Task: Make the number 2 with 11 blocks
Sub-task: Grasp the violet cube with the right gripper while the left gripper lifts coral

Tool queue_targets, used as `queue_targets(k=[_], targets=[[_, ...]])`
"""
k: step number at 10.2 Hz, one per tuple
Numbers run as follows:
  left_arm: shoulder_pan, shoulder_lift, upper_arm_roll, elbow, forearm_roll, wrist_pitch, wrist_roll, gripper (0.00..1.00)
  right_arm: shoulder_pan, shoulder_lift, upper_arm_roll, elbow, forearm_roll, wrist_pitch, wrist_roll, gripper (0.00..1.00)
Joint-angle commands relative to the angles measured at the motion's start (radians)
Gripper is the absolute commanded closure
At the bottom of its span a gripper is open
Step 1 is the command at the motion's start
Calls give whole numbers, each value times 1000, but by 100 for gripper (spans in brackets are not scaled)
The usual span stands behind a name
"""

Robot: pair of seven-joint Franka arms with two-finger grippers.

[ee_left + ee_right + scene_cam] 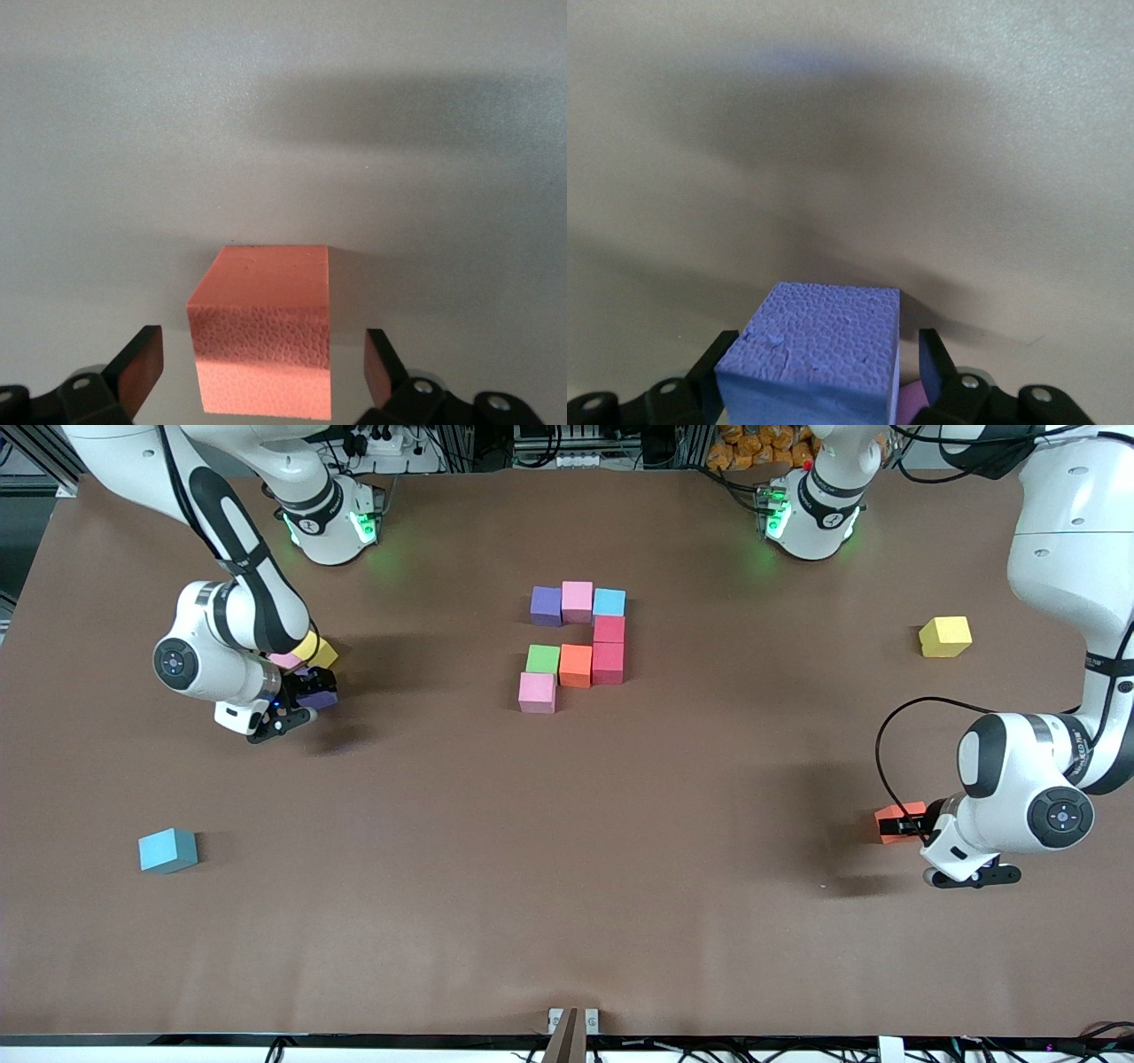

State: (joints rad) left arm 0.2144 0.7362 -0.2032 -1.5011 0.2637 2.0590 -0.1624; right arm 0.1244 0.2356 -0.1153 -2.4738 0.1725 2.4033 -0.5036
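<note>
Brown tabletop [567, 886]. Left gripper [263, 367] open, straddling orange block [263, 341]. Right gripper [819, 372] around purple block [815, 354]; grip cannot be told. Partial number 2 [578, 646] mid-table.

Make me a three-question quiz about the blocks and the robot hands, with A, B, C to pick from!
1. Where is the right gripper?
A. over the started number
B. at a purple block, toward the right arm's end of the table
C. at a green block

2. How many blocks make up the started number?
A. 5
B. 11
C. 8

3. What is the left gripper doing?
A. open, with an orange block between its fingers
B. shut on nothing
C. shut on a blue block

Answers: B, its wrist view shows purple; C, eight blocks sit together; A, gaps show on both sides.
</note>
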Motion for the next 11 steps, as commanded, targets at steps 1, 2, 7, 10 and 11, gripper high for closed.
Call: queue_targets(k=[1, 2, 7, 10, 11], targets=[[-7, 8, 8, 13, 17, -20, -17, 0, -28, -6, 19, -13, -18, 11, -9, 51], [-9, 11, 10, 13, 19, -20, -13, 0, -28, -6, 19, -13, -18, 7, -7, 61], [-7, 31, 24, 12, 23, -20, 80, 46, -22, -10, 20, 7, -7, 13, 4, 72], [-19, 2, 22, 16, 26, -20, 199, 100, 1, -7, 20, 99, -5, 13, 23, 72], [-41, -13, 15, 16, 26, -20, 240, 100, 10, -2, 20, 133, -5, 13, 25, 72]])
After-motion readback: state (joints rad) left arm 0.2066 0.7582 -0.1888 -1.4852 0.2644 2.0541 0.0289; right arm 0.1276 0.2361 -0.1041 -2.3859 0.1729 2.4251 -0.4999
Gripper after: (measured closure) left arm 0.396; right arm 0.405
